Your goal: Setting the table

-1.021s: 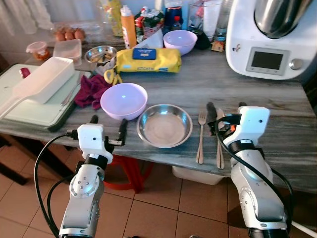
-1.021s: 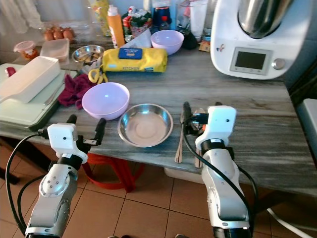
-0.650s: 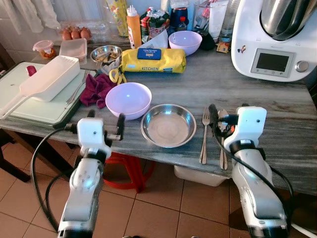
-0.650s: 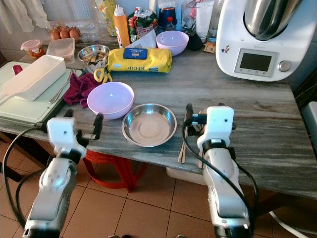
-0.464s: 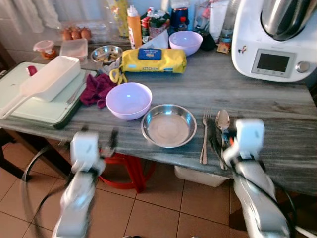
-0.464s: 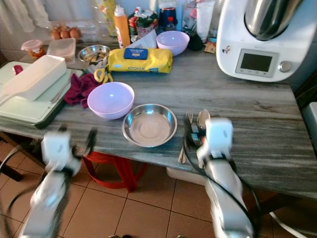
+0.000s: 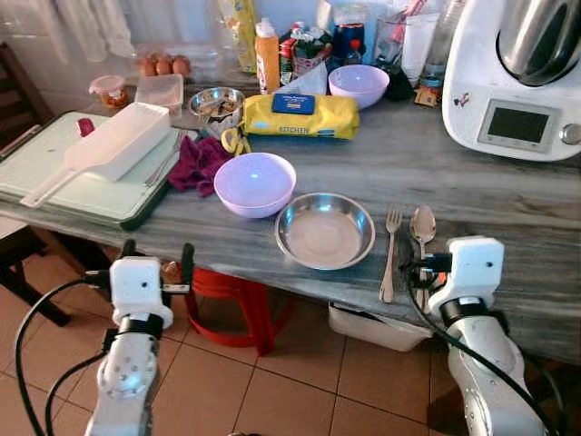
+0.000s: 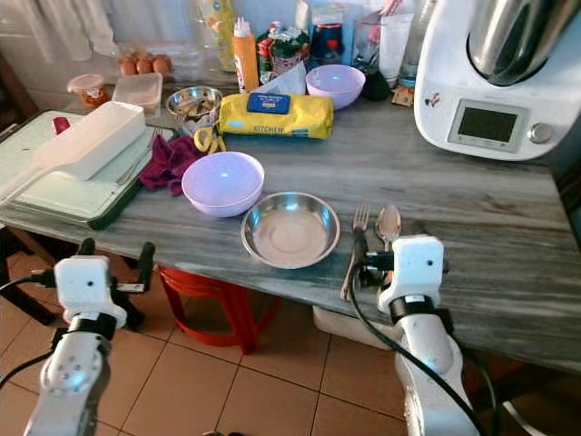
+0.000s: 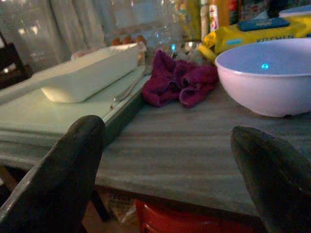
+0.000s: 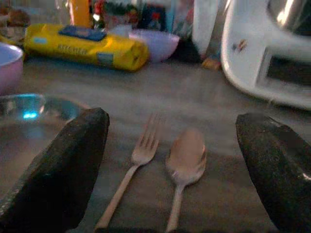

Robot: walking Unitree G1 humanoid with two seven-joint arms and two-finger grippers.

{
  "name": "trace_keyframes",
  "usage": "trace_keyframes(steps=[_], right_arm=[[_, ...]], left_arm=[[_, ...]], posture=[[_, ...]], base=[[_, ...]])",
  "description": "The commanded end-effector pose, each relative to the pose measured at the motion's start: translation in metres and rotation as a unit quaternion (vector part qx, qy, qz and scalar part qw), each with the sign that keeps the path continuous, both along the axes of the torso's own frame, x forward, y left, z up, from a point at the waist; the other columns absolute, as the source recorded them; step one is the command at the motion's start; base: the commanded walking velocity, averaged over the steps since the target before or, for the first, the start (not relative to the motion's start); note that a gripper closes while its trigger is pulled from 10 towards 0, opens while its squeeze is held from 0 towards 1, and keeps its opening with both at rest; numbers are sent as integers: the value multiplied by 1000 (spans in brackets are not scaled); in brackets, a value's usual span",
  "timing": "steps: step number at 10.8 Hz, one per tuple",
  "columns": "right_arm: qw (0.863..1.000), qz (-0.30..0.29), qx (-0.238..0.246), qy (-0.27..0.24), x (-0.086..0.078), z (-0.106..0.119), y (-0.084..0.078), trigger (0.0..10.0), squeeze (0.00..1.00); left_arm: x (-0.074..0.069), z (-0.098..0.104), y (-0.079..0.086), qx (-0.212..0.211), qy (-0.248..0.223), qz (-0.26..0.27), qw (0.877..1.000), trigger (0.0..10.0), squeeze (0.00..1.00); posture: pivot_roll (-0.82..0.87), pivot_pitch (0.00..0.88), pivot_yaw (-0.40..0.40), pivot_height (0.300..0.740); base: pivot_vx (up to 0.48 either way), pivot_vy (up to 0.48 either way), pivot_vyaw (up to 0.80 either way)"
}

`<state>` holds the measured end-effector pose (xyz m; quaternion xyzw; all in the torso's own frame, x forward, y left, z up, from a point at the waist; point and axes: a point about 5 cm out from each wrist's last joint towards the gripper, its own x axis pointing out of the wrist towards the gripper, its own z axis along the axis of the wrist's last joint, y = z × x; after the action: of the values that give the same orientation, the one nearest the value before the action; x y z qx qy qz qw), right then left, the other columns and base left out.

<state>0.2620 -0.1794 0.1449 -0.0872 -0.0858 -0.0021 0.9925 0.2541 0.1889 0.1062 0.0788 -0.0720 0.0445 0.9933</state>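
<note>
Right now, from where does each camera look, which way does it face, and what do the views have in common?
Left and right eye views: on the head, looking down at the table, both arms below.
Left wrist view: between the left gripper and its fingers, facing the lilac bowl and cloth.
Right wrist view: between the right gripper and its fingers, facing the fork and spoon.
Shared: both wrist views and the eyes see the yellow packet.

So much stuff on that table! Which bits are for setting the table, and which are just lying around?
For the table setting:
steel dish
fork
spoon
lilac bowl beside the dish

Just lying about:
yellow wipes pack
purple cloth
white kitchen machine
eggs
orange bottle
</note>
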Motion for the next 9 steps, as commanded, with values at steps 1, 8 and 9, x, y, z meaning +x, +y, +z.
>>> trace_keyframes(steps=[1,8,9], right_arm=[[999,-18,-19,-29,-1,10,-6,10000,0],[999,-39,3,-15,-6,-8,-5,10000,0],[999,-37,1,-7,-5,-13,-5,10000,0]], left_arm=[[0,1,1,9,-8,11,1000,10000,0],[3,0,-2,-13,-27,15,999,10000,0],[3,0,-3,-46,-46,18,998,10000,0]], posture=[[-112,92,54,740],[-120,127,43,740],[-116,139,48,740]], base=[[0,0,0],[0,0,0],[0,0,0]])
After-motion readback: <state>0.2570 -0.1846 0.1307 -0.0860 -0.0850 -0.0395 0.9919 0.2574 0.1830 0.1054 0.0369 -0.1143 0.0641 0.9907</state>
